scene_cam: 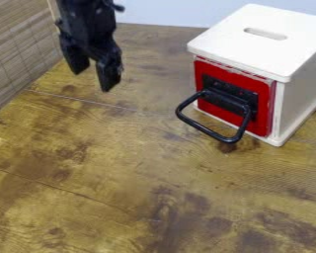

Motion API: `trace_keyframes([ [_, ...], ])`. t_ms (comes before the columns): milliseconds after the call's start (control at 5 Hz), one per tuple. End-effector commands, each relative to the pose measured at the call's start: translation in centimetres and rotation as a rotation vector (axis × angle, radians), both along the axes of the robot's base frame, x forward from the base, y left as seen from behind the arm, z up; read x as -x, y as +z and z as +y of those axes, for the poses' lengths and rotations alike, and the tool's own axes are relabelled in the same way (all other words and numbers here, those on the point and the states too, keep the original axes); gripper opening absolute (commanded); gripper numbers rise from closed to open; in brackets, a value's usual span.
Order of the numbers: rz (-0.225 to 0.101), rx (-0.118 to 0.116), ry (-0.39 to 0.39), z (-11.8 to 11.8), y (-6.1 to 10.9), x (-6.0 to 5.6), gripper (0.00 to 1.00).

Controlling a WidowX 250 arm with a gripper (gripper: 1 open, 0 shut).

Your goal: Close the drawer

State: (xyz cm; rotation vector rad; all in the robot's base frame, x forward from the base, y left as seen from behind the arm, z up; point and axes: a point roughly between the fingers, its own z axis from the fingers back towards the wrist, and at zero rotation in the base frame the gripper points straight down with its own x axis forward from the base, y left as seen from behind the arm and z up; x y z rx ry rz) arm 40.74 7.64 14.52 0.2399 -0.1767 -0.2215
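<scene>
Starting from the counter (108, 188), note that its wood-grain surface carries a white box (273, 44) at the right rear. The drawer (231, 97), a red front with a black plate, sits in the box face turned toward the lower left, and appears to stand slightly proud of the casing. Its loop handle (207, 121) hangs out and down toward the counter. The tool (91, 67) hovers at the upper left, well apart from the drawer, fingers slightly apart and empty. You judge the drawer to lie rightward of the tool; the closing push runs toward the box, along the drawer's sliding axis.
</scene>
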Motion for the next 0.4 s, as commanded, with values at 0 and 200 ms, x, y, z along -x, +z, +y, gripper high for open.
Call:
trace_keyframes([
  [0, -0.072, -0.027, 0.052, 0.19, 1.95, -0.93, 1.00],
  [200, -0.062, -0.024, 0.085, 0.13, 1.50, -1.27, 1.00],
])
